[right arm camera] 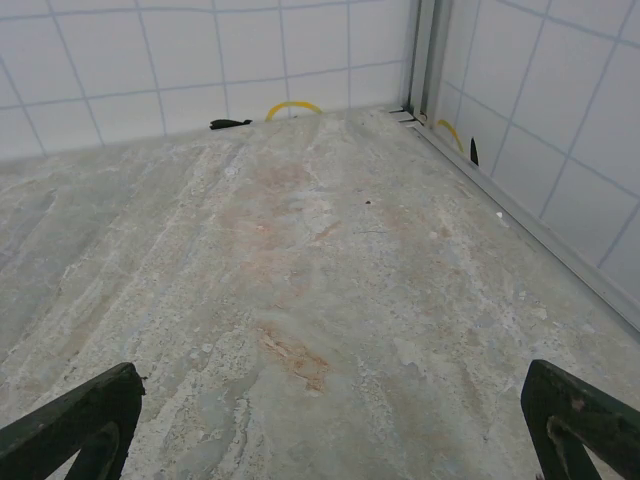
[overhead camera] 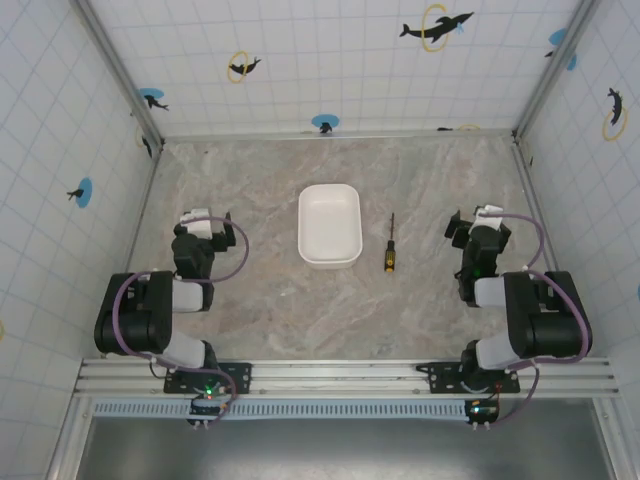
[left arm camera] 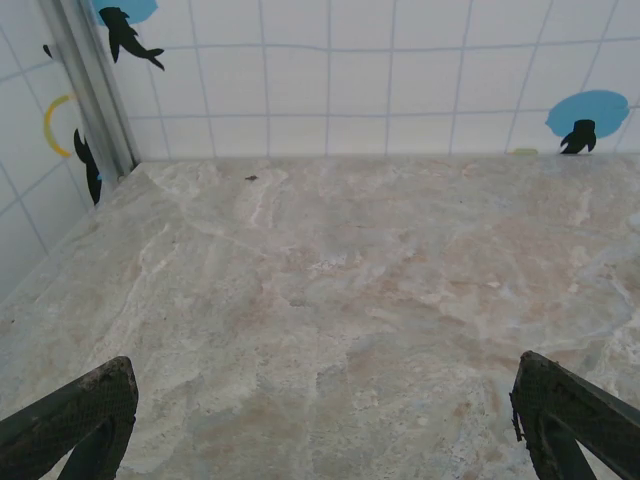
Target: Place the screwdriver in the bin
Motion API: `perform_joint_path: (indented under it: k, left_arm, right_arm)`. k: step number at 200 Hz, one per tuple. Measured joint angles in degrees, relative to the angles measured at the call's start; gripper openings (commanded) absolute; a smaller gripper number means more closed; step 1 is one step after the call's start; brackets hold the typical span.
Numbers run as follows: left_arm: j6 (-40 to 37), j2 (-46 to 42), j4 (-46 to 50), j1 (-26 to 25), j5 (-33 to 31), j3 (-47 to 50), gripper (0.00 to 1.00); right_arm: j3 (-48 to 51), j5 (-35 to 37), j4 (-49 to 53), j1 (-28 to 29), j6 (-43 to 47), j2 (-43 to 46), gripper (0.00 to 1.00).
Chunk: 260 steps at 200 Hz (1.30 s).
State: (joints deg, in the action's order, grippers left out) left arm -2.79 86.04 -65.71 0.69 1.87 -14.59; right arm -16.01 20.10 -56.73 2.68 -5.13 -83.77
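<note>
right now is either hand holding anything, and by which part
Nothing is held. The left hand and right hand are open and empty; the slim yellow-and-black-handled screwdriver lies beside the shallow white plastic bin.

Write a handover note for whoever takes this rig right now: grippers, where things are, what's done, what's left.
Left gripper: open, holding nothing, low over the table to the left of the bin.
Right gripper: open, holding nothing, to the right of the screwdriver.
Screwdriver: flat on the table just right of the bin, not touching it, handle toward the arms.
Bin: mid-table, nothing in it.
Done: nothing yet.
Left: grasp the screwdriver (the right arm looks nearer) and place it in the bin.
</note>
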Motion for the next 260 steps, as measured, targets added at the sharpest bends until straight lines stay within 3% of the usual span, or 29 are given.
perform_joint_path:
  k: [163, 227, 260]
  left_arm:
    - [-0.07, -0.48, 1.68, 0.00, 0.24, -0.35, 0.98]
    - [0.46, -11.30, 15.50, -0.20, 1.60, -4.96, 0.98]
    - [1.95, -15.82, 19.67, -0.66, 3.34, -5.03, 0.98]
  right_arm:
    - [-0.02, 2.64, 0.68, 0.74, -0.02, 0.61, 1.00]
    - [-4.76, 3.58, 15.78, 1.38, -0.46, 14.47, 0.99]
    - [-9.29, 0.24, 27.65, 2.51, -2.89, 21.31, 0.98]
